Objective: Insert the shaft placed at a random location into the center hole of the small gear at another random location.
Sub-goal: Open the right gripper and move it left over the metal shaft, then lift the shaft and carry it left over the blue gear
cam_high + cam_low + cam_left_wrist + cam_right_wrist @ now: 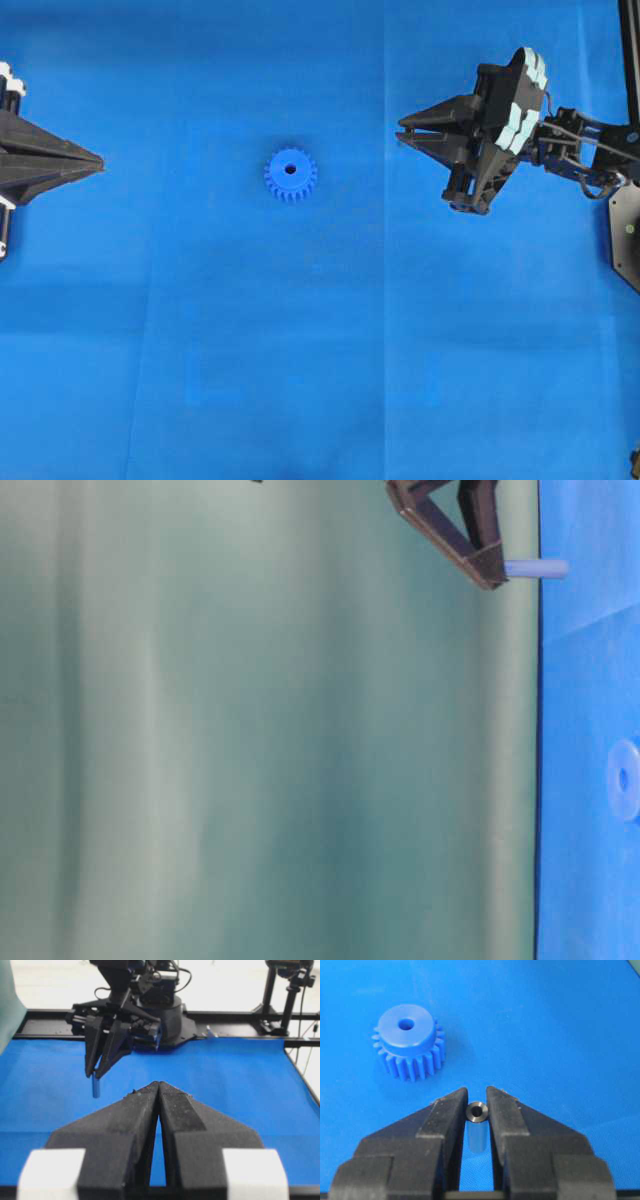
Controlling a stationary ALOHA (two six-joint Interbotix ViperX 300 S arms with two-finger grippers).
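The small blue gear [290, 175] lies flat on the blue mat, hub up, with its dark center hole [406, 1024] showing. My right gripper [476, 1092] is shut on the blue shaft [477, 1112], which points down with its round end toward the camera. In the overhead view this gripper [399, 132] hovers right of the gear, apart from it. The table-level view shows the shaft [535, 569] sticking out of the tips, above the mat. My left gripper [100, 160] is shut and empty at the left edge; in its own view [158, 1086] the tips meet.
The blue mat [320, 350] covers the table. The right arm's base [165, 1010] and a black frame rail [240, 1030] stand at the far edge. A green backdrop [250, 730] fills the table-level view.
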